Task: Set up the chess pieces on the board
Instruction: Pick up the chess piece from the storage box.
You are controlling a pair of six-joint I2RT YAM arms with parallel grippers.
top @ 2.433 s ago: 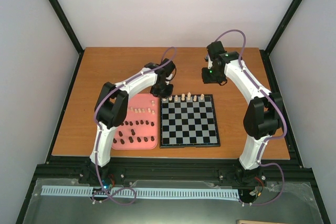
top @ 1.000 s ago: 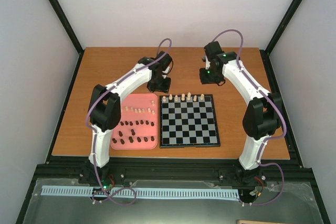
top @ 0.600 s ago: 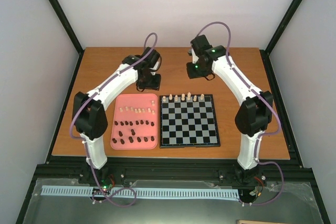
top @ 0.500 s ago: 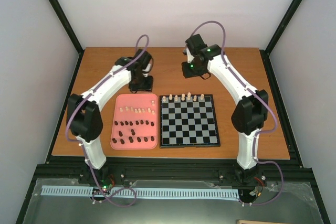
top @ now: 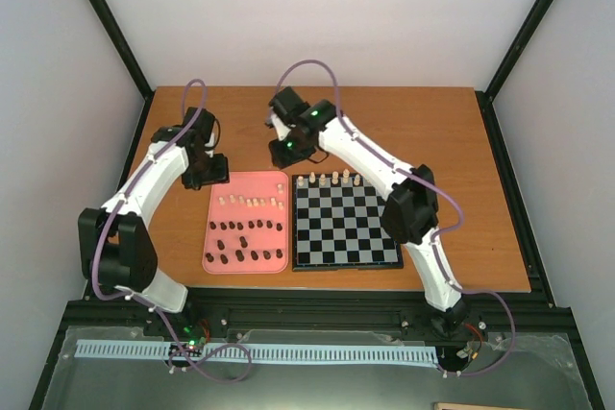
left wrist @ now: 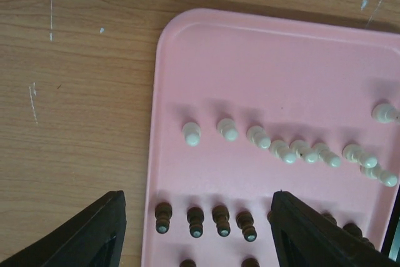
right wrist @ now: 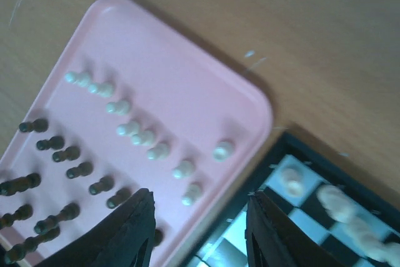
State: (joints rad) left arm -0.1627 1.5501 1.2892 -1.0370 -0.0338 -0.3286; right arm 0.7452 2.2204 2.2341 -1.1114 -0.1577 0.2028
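Left black two-finger gripper (left wrist: 197, 199): spread wide, empty, above far left corner of pink rounded tray (left wrist: 262, 60). Right black two-finger gripper (right wrist: 200, 199): likewise parted, nothing held, over tray's far right corner beside black-and-grey checkered board (top: 346, 228). Cream chess pieces (left wrist: 287, 151): one row on tray, several more along board's far edge; dark brown chess pieces (top: 245, 242) on tray's near half.

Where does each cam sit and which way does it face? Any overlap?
Top external: above and behind the bases, looking down; both arms, tray, board.
Left wrist: above the tray's far-left corner, facing down; open left gripper at bottom.
Right wrist: above the tray's far-right corner and board corner, facing down; open right gripper at bottom.
Shared: all three show the tray's cream pieces.
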